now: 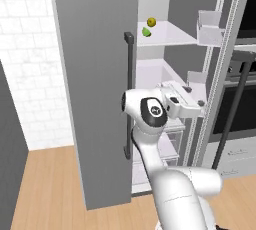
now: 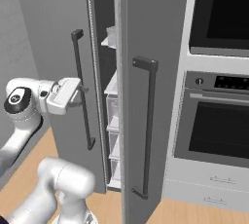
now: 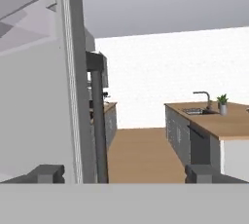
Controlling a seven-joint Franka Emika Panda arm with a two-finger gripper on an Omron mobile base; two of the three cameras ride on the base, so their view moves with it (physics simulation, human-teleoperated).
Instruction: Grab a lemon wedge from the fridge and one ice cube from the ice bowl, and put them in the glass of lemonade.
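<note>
With right door swung out: fridge (image 1: 95, 89) open, white shelves exposed. Lemon wedge (image 1: 146, 32), green-tinged, resting on upper shelf (image 1: 170, 36) just beside small yellow fruit (image 1: 151, 22). Gripper (image 3: 124, 173) level with middle of fridge, below that shelf, fingers spread wide, nothing between them. Dark bar handle (image 3: 98, 121) of right door rising between the fingertips in hand view. Built-in oven (image 2: 221, 121) right of fridge; counter with sink faucet (image 3: 203, 99) and potted plant (image 3: 222, 103) beyond.
</note>
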